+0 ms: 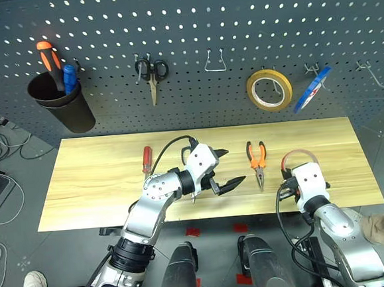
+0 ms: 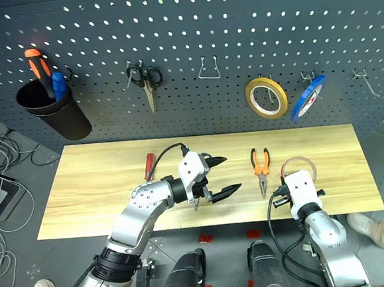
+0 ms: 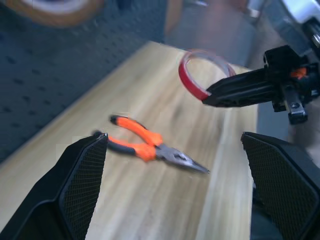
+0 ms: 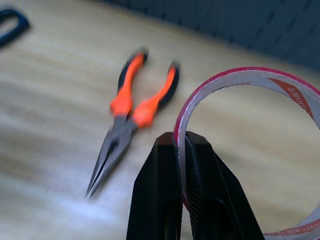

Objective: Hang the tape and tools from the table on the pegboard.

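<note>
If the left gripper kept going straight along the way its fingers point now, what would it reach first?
Most likely the red tape or the right gripper, passing over the pliers: in the left wrist view they lie on the table ahead of the open left gripper, between its fingers. The red tape, pinched by the right gripper, sits farther along. Depth is uncertain.

On the tabletop the screwdriver lies left of centre and the pliers right of centre, well apart. The tape sits right of the pliers, its rim between the right gripper fingers. Behind, on the pegboard, hang (left to right) a cup, small scissors, an empty hook and two rolls.
</note>
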Controlling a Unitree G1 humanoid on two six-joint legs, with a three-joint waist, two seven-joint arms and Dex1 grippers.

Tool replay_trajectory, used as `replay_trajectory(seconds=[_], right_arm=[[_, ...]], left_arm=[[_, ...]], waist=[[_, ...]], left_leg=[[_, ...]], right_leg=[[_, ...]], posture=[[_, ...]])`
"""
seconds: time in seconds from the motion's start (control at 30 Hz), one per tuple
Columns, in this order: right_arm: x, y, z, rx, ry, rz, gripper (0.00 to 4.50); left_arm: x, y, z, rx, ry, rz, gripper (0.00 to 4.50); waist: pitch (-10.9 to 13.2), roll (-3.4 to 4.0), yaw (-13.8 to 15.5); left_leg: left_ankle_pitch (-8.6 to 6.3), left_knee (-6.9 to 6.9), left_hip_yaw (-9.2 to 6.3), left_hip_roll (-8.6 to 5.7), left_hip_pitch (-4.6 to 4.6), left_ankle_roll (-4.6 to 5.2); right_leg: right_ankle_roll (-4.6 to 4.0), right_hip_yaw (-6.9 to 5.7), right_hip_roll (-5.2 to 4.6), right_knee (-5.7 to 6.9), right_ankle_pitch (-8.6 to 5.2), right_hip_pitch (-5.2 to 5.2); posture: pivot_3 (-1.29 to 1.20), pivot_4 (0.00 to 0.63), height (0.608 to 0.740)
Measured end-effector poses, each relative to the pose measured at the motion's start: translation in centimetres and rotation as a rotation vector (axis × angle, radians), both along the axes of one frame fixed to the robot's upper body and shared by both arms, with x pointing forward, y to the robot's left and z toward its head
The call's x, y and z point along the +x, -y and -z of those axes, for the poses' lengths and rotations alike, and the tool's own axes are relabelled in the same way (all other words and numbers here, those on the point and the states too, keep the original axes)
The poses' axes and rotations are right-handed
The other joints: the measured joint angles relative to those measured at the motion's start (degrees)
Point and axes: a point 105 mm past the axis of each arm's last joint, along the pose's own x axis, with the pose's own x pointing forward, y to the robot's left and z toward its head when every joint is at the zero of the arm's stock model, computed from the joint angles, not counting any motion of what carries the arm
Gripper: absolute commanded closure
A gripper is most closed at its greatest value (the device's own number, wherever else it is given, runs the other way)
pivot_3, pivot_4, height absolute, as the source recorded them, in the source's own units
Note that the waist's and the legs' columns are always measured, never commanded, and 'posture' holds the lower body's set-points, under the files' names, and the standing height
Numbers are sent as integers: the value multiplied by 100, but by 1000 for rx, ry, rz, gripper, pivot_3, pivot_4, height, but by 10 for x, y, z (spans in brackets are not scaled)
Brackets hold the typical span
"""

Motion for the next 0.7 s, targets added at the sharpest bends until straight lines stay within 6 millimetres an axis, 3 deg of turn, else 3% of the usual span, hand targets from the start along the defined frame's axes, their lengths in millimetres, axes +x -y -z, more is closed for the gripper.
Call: replay_trajectory(seconds=[0.1, 0.23, 0.53, 0.7], right_arm=[[9, 2, -20, -48, 134, 29, 4476], [19, 22, -44, -87, 277, 142, 4476], [42, 54, -66, -85, 383, 271, 4476], [54, 70, -75, -80, 418, 307, 4476]], left_arm=[[4, 7, -11, -36, 18, -16, 0], [7, 28, -27, -89, 46, 13, 0], [21, 77, -38, -123, 78, 97, 0], [30, 95, -44, -132, 101, 120, 0]], waist=[[-133, -4, 33], [-233, -8, 134], [-369, 4, 130], [-395, 30, 119]], left_leg=[[0, -1, 4, -1, 0, -1], [1, 1, 17, -4, 0, -1], [2, 2, 31, -4, 3, 1], [2, 0, 39, -4, 4, 4]], right_leg=[[0, -4, 0, -3, 0, 3], [0, -3, 0, -5, 0, 3], [-1, 4, 1, -2, 1, 3], [-1, 8, 2, -1, 1, 2]], posture=[[51, 190, 740], [38, 177, 740], [15, 175, 740], [12, 178, 740]])
